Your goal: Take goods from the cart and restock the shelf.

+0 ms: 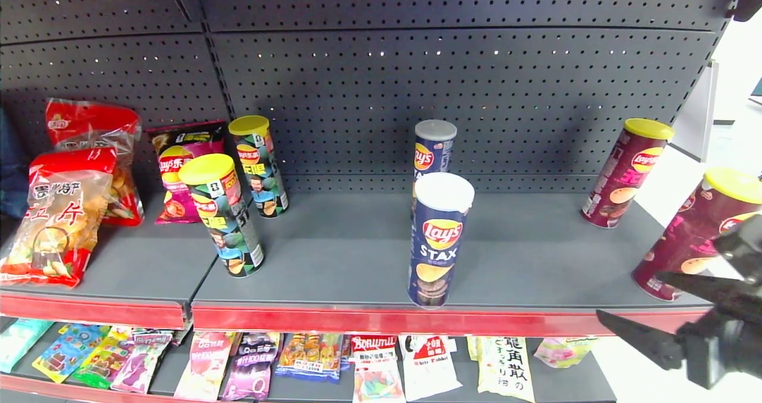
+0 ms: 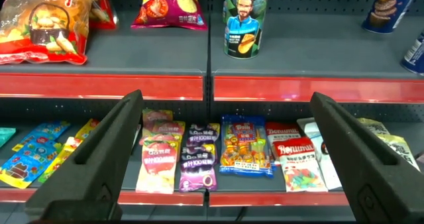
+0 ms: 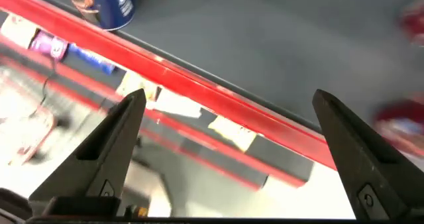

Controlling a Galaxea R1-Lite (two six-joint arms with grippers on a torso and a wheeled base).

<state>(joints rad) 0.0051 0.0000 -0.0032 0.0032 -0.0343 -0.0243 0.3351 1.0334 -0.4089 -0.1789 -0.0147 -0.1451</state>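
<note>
On the grey upper shelf (image 1: 333, 260) two yellow-lidded green cans (image 1: 223, 212) stand at the left, two blue chip cans (image 1: 437, 242) in the middle and two maroon cans (image 1: 696, 236) at the right. My right gripper (image 1: 628, 296) hangs open and empty in front of the shelf's red front edge, just below and left of the nearest maroon can. Its wrist view has the right gripper (image 3: 228, 98) over the red edge (image 3: 199, 78), with a blue can (image 3: 99, 2) farther along. My left gripper (image 2: 226, 98) is open and empty, facing the shelves, level with the lower shelf's packets (image 2: 199, 161).
Red snack bags (image 1: 56, 212) and a dark chips bag (image 1: 178, 165) lean at the shelf's left. A row of small snack packets (image 1: 375, 361) lies on the lower shelf. A perforated back panel (image 1: 452, 81) closes the shelf behind. Bare shelf lies between the blue and maroon cans.
</note>
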